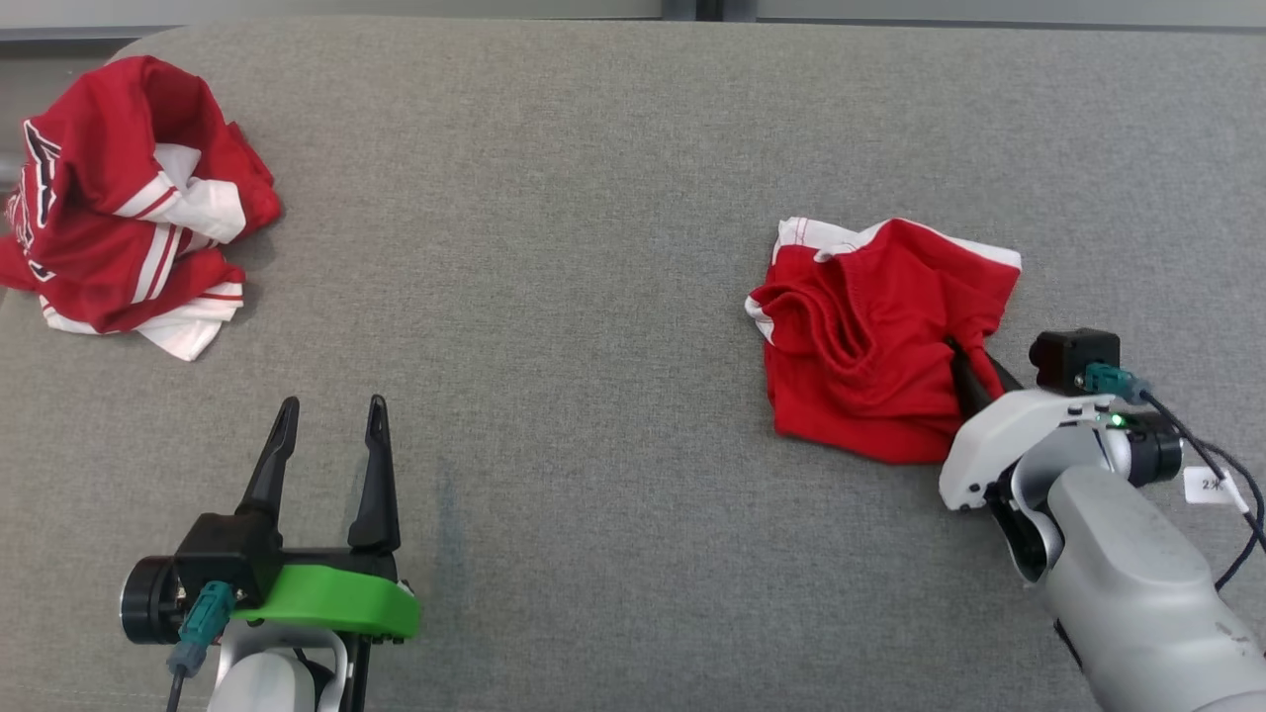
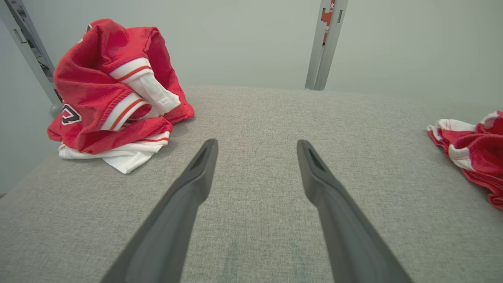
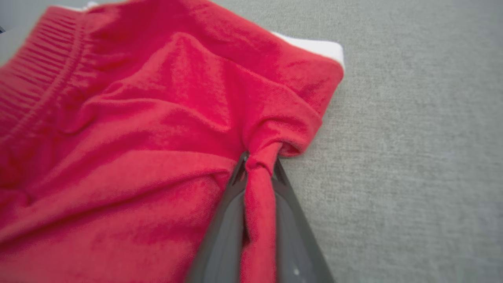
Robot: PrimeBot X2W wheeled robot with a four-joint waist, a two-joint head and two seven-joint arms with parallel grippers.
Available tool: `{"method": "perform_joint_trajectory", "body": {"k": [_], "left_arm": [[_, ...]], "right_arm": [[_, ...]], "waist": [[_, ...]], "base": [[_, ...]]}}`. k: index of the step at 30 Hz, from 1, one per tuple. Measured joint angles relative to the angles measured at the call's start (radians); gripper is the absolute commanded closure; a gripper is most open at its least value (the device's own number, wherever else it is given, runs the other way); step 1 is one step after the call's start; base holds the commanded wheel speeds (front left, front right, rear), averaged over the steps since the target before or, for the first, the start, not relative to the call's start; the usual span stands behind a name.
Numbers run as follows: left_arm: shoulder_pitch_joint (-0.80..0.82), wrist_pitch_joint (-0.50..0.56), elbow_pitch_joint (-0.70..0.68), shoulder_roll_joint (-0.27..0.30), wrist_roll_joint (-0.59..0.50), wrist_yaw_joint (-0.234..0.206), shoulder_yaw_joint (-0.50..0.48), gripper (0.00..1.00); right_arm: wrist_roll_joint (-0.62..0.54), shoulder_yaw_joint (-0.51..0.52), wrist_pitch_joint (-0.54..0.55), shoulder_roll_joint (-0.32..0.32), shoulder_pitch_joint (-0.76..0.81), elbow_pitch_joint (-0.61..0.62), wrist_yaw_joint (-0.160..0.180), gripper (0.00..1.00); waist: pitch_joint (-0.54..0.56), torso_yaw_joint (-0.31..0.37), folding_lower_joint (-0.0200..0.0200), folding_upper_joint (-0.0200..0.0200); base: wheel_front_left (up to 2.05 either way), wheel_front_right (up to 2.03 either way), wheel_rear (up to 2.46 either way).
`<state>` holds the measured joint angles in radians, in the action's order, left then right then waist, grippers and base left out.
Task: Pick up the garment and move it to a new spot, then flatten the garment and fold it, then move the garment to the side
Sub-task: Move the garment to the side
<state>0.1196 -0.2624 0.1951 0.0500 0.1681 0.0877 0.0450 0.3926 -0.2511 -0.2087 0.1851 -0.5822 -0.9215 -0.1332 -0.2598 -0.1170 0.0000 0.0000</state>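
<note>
the crumpled red soft-cloth shorts with white edges (image 1: 870, 326) lie on the right side of the grey cloth worktop (image 1: 593, 297). the right end effector (image 3: 260, 162) is at the near right edge of the shorts. it is squeezed tight on a thin twist of the red cloth, which runs down between its two dark fingers. the left end effector (image 1: 331, 410) is wide, over bare worktop, well apart from the shorts. a bunched red and white shirt (image 1: 119, 198) sits at the far left corner.
</note>
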Motion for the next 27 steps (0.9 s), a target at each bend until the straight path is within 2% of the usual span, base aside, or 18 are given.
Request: {"method": "perform_joint_trajectory", "body": {"k": [6, 17, 23, 27], "left_arm": [[0.018, 0.000, -0.017, 0.000, -0.003, 0.000, -0.003, 0.00], [0.116, 0.000, -0.085, 0.000, -0.054, 0.006, 0.004, 0.00], [0.149, 0.000, -0.130, 0.026, -0.086, 0.009, -0.016, 0.00], [0.149, 0.000, -0.141, 0.049, -0.098, 0.010, -0.031, 0.00]], "right_arm": [[-0.017, -0.112, 0.029, 0.099, -0.091, 0.019, 0.000, 1.00], [0.039, -0.268, 0.089, 0.366, -0.295, 0.125, 0.001, 1.00], [0.075, -0.300, 0.102, 0.500, -0.410, 0.158, 0.001, 1.00], [0.097, -0.318, 0.112, 0.543, -0.460, 0.164, 0.001, 1.00]], "waist": [[-0.032, 0.026, 0.0001, 0.0000], [-0.169, 0.096, 0.0001, 0.0000], [-0.254, 0.154, 0.0002, 0.0000], [-0.297, 0.203, 0.0002, 0.0000]], "base": [[0.00, 0.00, 0.00], [0.00, 0.00, 0.00], [0.00, 0.00, 0.00], [0.00, 0.00, 0.00]]}}
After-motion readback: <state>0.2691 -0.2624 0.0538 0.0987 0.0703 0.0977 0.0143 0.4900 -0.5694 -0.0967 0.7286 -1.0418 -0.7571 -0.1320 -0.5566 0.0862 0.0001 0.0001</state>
